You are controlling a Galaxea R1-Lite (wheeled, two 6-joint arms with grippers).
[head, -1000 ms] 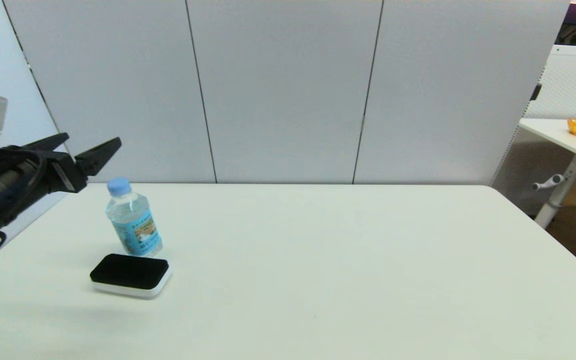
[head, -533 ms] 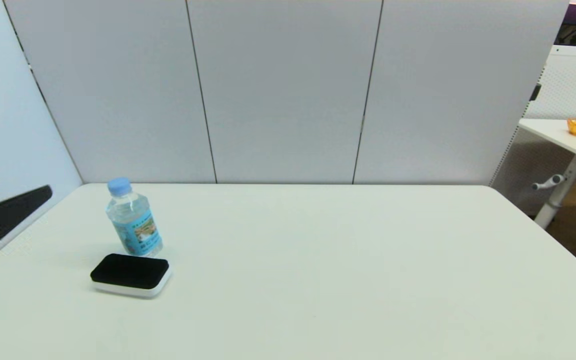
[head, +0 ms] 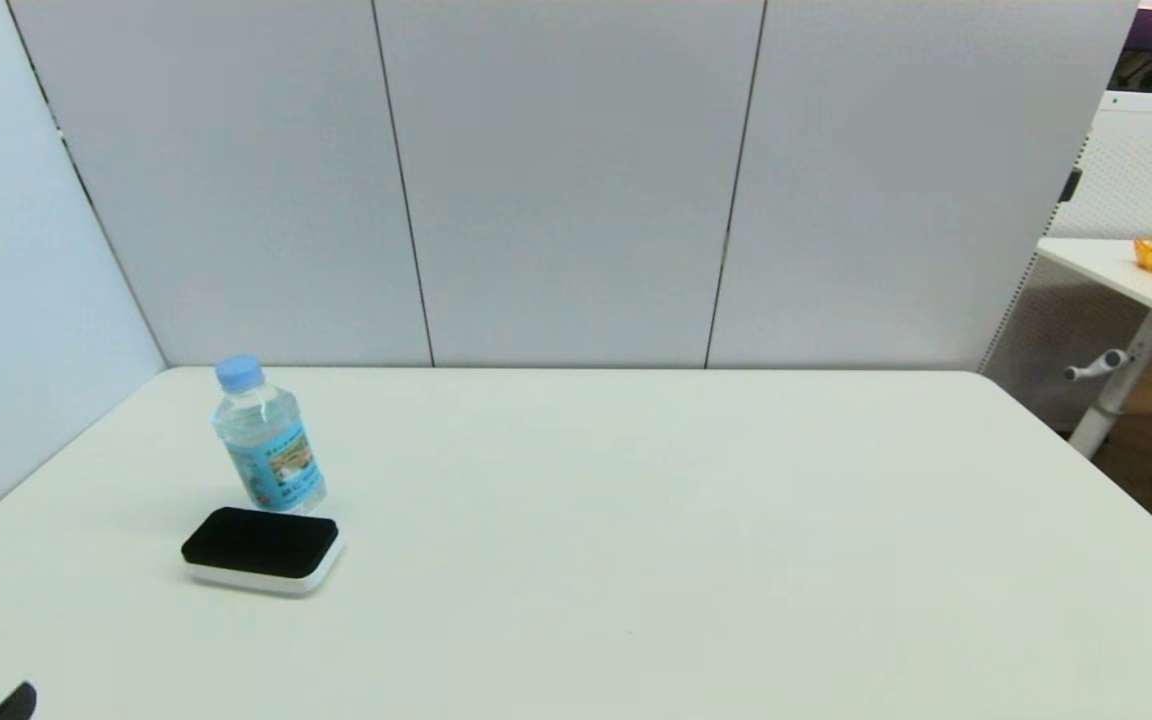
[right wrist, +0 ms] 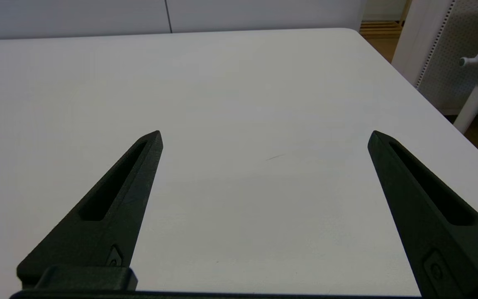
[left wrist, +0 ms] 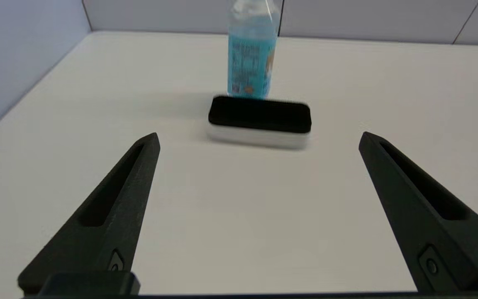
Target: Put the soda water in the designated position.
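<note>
Soda water (head: 266, 435) upright at table's ten o'clock, touching black pad (head: 261, 548) — left gripper (left wrist: 257, 139) wide, empty; a careless approach could topple it.

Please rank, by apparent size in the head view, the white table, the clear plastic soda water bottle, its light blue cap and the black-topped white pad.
1. White table
2. Soda water bottle and black-topped pad: alike
3. Light blue cap

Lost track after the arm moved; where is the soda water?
Head view: the soda water stands upright on the table's left side, just behind the black-topped pad.
</note>
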